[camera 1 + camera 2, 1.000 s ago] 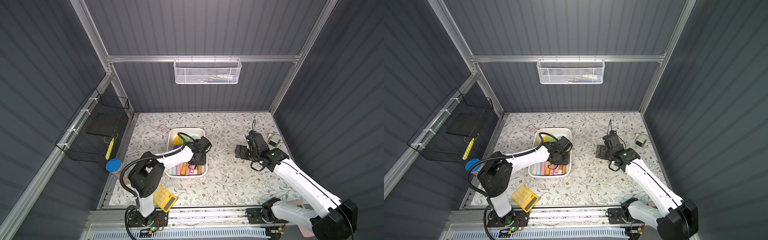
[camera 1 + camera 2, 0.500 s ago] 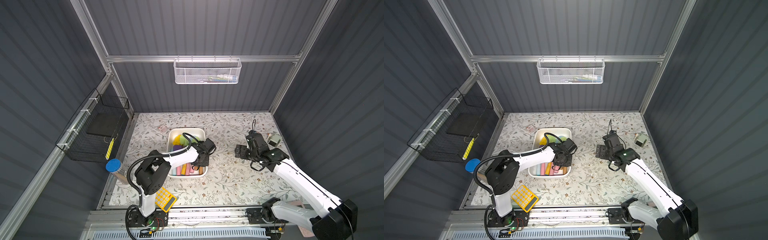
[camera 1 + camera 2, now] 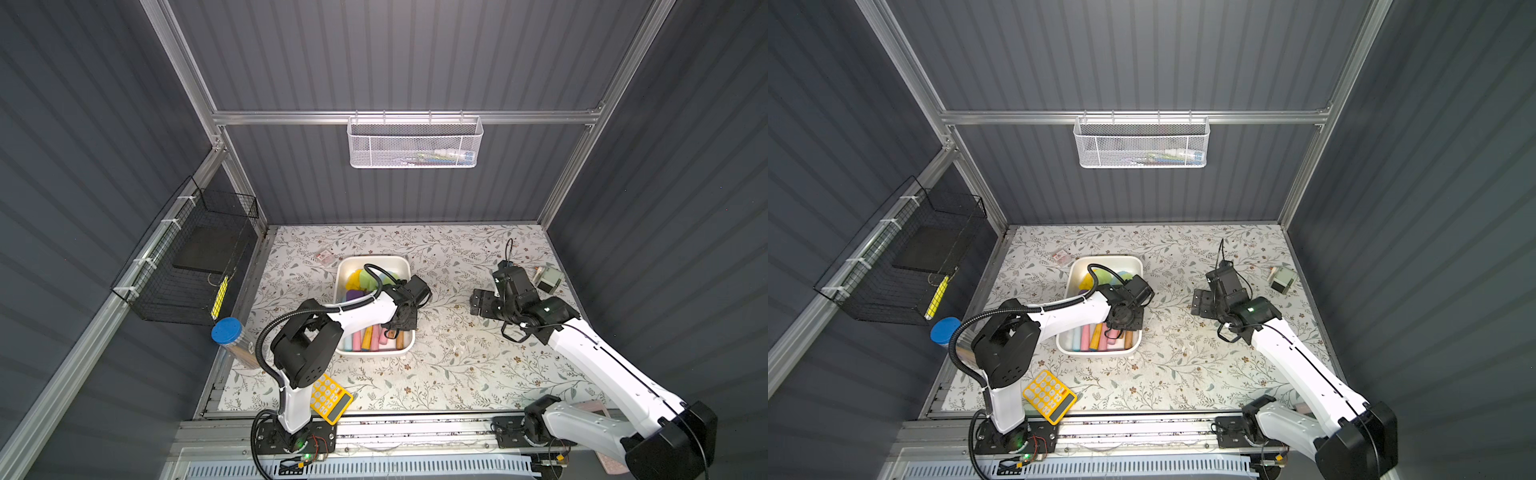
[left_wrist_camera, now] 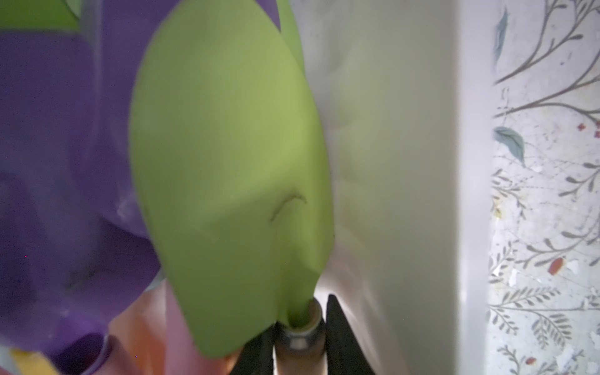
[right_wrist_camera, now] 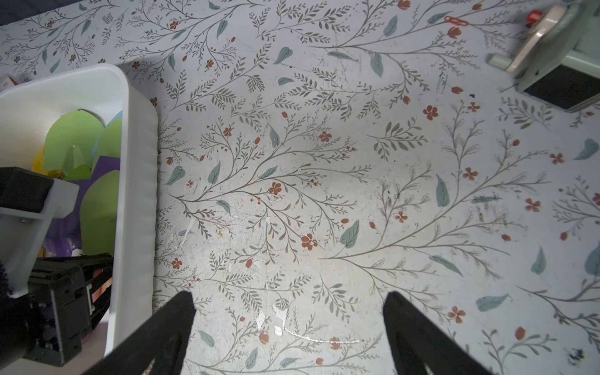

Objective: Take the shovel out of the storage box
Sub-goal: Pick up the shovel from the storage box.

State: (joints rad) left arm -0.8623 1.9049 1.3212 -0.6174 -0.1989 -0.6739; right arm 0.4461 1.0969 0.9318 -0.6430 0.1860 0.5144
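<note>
Floral-print table (image 3: 457, 374), dark slatted walls all round. In both top views the white storage box (image 3: 376, 258) sits on the table left of middle, full of coloured toy shovels (image 3: 368, 337). The left gripper (image 3: 401, 323) is down inside it by the wall nearest the right arm. The right gripper (image 3: 478, 302) is well apart, over bare table. Left wrist view: the green shovel (image 4: 227, 146) lies in the box, blade against the white wall and overlapping a purple blade (image 4: 65, 130). The black fingers (image 4: 341, 341) sit tight either side of its wooden neck. That looks like a pinch on the handle, though contact isn't fully clear. Right wrist view: right gripper (image 5: 289, 297) spread wide, holding nothing, box just beside it. Step in hand, I judge: lifting the green shovel out. To do it well, make sure the pinch is firm and raise straight up. Ease the blade off the wall so it doesn't catch the rim or drag the purple one. Go slow, since it's blade-heavy and may swing. The right arm could steady the box if it shifts.
</note>
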